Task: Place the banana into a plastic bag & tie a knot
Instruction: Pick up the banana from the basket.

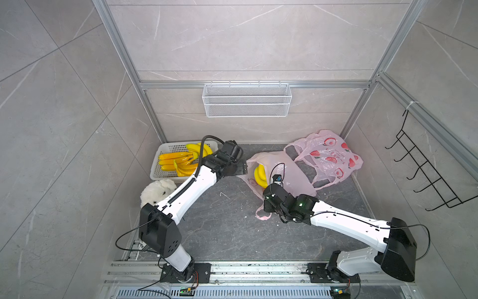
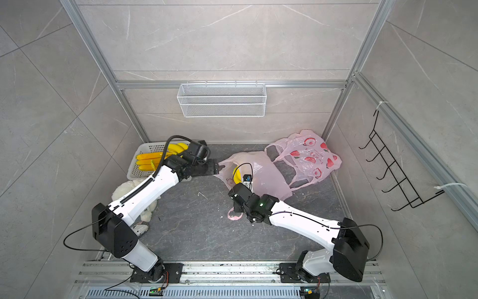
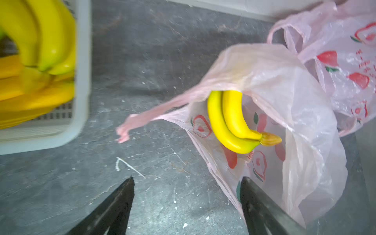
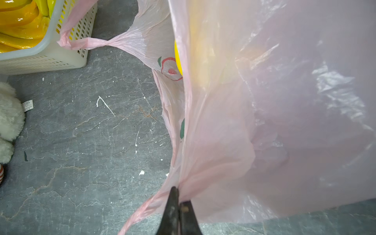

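A yellow banana (image 3: 230,122) pair lies inside the open pink plastic bag (image 3: 284,97), seen in both top views (image 1: 260,176) (image 2: 236,174). The bag (image 1: 287,170) rests on the dark floor mid-right. My left gripper (image 3: 187,181) is open and empty, just off the bag's mouth, with one finger (image 3: 256,203) in front of the bag's lower edge. A loose bag handle (image 3: 142,120) trails toward the basket. My right gripper (image 4: 179,195) is shut on the bag's other handle, holding that side of the film (image 4: 264,101) up.
A white basket (image 1: 155,172) of more bananas (image 1: 178,160) stands at the back left, a white plush toy (image 1: 157,191) before it. A second printed pink bag (image 1: 333,155) lies at the back right. A mesh shelf (image 1: 247,99) and a black hook rack (image 1: 424,176) hang on the walls.
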Motion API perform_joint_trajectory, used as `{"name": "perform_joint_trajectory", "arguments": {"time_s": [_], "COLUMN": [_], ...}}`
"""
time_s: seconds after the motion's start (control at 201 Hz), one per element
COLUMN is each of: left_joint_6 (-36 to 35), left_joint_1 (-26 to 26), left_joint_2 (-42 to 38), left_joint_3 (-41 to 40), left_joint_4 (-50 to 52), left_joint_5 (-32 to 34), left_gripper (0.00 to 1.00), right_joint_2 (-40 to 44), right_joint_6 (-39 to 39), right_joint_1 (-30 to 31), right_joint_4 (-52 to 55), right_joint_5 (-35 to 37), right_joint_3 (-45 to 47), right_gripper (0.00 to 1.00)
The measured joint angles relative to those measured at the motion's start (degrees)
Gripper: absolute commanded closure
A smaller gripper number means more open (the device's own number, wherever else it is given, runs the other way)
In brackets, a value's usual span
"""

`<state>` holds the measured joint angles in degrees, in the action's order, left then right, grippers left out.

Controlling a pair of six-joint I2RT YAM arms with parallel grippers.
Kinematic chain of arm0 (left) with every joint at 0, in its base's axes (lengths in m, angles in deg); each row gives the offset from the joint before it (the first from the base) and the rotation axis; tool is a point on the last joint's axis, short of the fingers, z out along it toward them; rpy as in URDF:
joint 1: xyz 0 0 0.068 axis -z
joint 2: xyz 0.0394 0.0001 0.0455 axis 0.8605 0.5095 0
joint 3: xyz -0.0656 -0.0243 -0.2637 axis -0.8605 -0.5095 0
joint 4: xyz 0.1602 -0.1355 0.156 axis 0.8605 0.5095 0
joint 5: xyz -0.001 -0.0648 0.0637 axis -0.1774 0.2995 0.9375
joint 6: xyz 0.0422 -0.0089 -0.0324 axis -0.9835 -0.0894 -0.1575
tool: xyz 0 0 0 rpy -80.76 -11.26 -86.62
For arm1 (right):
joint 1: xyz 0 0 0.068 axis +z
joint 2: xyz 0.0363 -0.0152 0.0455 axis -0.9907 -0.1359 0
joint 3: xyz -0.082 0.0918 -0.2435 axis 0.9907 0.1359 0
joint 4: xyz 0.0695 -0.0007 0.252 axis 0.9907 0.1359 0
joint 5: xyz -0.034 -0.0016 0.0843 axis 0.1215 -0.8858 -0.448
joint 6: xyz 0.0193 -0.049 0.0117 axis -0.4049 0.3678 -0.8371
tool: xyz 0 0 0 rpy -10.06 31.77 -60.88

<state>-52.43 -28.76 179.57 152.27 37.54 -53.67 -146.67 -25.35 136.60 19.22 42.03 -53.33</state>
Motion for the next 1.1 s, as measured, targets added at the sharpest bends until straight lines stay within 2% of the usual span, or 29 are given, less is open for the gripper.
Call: {"name": "perform_joint_trajectory", "arguments": {"time_s": [0.169, 0.274, 0.378, 0.766, 1.105], "left_joint_6": [-1.0, -1.8, -2.6, -4.4, -4.7], "left_joint_1": [-10.2, -15.8, -19.0, -21.3, -23.1], "left_joint_2": [2.5, 7.6, 13.4, 29.9, 39.1], "left_joint_3": [3.7, 7.3, 11.3, 28.8, 37.9], "left_joint_4": [2.3, 3.1, 3.7, 7.3, 10.3], "left_joint_5": [2.6, 2.4, 2.0, 1.3, 0.7], "left_gripper": [0.15, 0.15, 0.14, 0.14, 0.13], "right_joint_2": [0.0, 0.0, 0.3, 0.6, 0.6], "right_joint_6": [0.0, 0.0, 0.1, 0.7, 0.7], "right_joint_1": [0.0, 0.0, 0.0, 0.0, 0.0], "right_joint_4": [0.0, 0.0, 0.0, -0.2, -0.5], "right_joint_5": [-0.1, -0.4, -0.5, -1.4, -2.0], "right_joint_3": [0.0, 0.0, 0.5, 1.1, 1.3], "right_gripper": [1.0, 1.0, 1.0, 1.0, 1.0]}}
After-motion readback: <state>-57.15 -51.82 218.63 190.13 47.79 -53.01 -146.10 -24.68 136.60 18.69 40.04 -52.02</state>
